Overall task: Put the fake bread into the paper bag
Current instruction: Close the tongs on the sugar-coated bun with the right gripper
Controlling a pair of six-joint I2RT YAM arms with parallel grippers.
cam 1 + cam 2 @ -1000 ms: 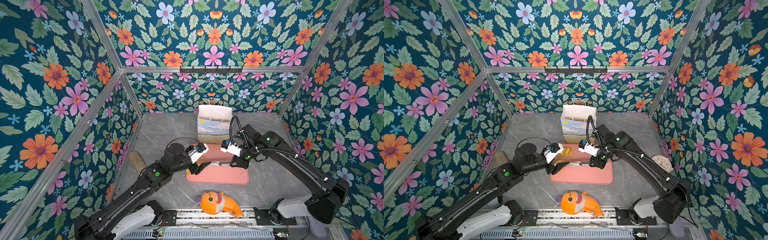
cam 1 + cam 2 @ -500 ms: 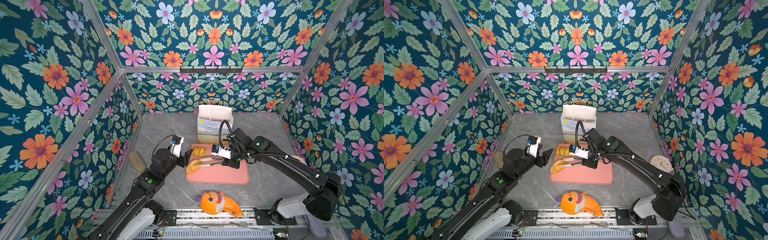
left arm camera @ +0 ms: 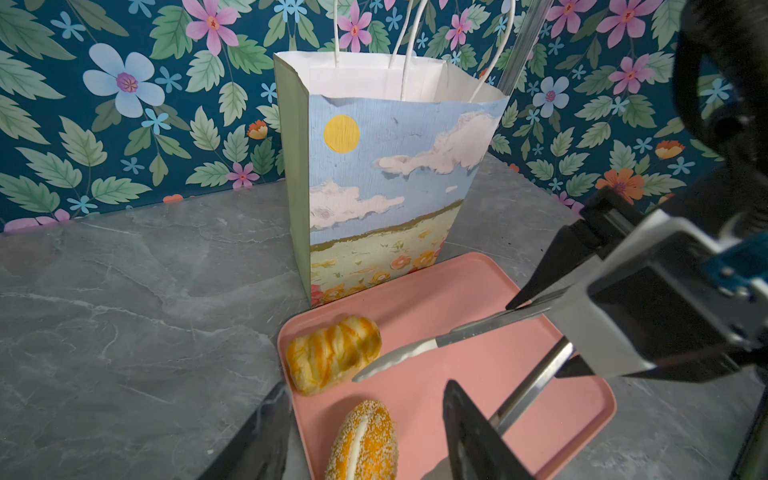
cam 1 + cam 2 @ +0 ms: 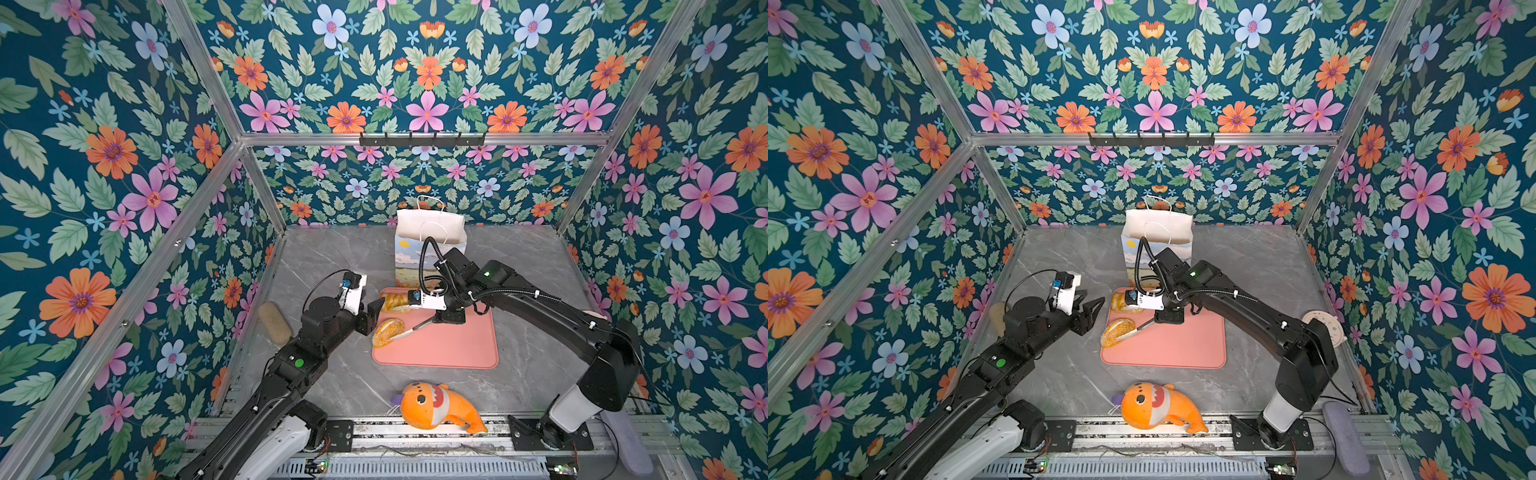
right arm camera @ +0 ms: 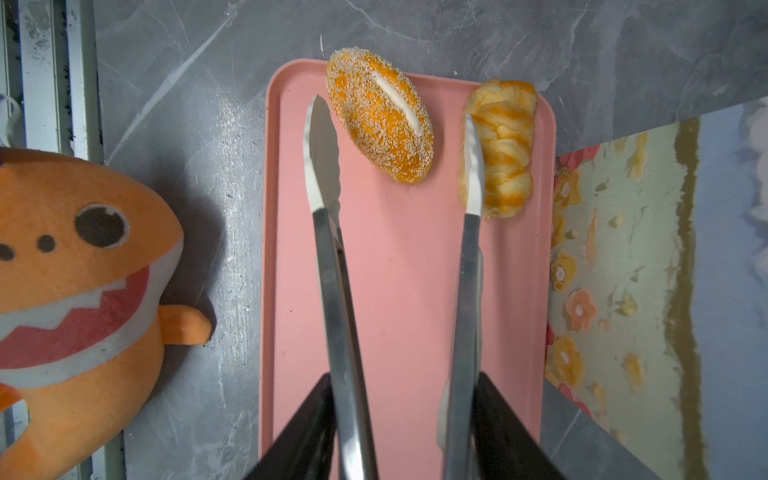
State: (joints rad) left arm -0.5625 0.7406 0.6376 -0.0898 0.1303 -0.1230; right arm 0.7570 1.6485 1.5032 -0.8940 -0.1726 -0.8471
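Note:
Two pieces of fake bread lie on the pink tray [image 4: 449,349]: a sesame roll [image 4: 387,332] [image 5: 380,116] and a striped pastry [image 4: 395,301] [image 5: 503,145]. The paper bag [image 4: 430,232] [image 3: 386,166] stands upright and open right behind the tray. My right gripper [image 4: 449,318] [image 5: 403,424] is half open, holding metal tongs [image 5: 328,270], whose arms are spread; one tip lies beside the roll, the other over the pastry. My left gripper [image 4: 374,311] [image 3: 365,449] hangs open and empty at the tray's left edge, above the roll.
An orange plush fish [image 4: 436,409] lies near the front rail. A tan oblong block [image 4: 274,322] rests by the left wall. A round white disc [image 4: 1325,326] sits by the right wall and a purple object [image 4: 1345,436] at the front right. Floral walls close in three sides.
My left arm has pulled back from over the tray to its left edge, uncovering the bread. The right gripper has moved left with the tongs, and the tongs' arms have spread apart.

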